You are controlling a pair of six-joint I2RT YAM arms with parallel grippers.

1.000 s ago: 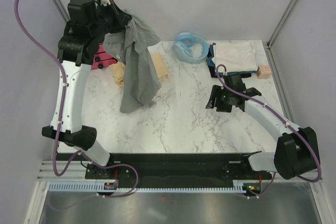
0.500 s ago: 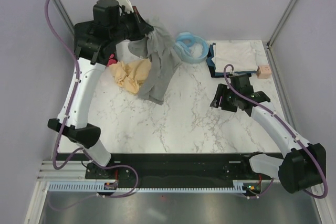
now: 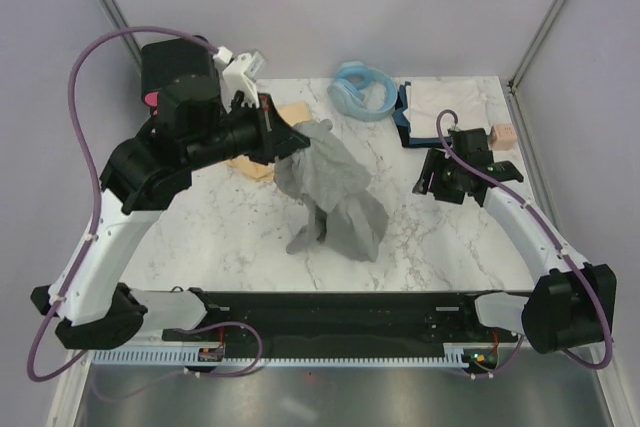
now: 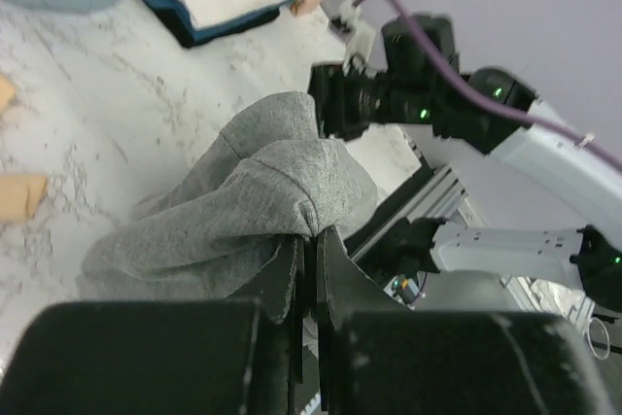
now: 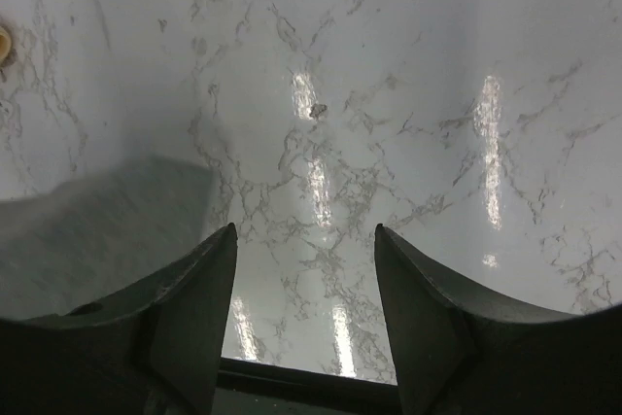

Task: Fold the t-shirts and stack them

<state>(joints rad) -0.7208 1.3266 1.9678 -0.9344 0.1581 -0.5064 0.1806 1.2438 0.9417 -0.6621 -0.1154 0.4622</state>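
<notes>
Swung in from the far-left corner, your left gripper point(image 3: 293, 140) pinches the heather-grey t-shirt point(image 3: 338, 197) by a top fold, its bulk trailing down onto the table point(image 3: 230, 232) toward your right gripper point(image 3: 452, 175), which hovers open and empty nearby.

Top cam sat high behind both bases, looking down on the whole marble table point(image 3: 430, 237). Left wrist cam rode right behind the left gripper point(image 4: 311, 240), faced across at the right arm point(image 4: 544, 148). The grey t-shirt point(image 4: 253, 201) filled its foreground, shared with top cam. Right wrist cam looked near-vertically down, close over marble past the right gripper point(image 5: 303, 230); grey blur at left was probably that shirt.
</notes>
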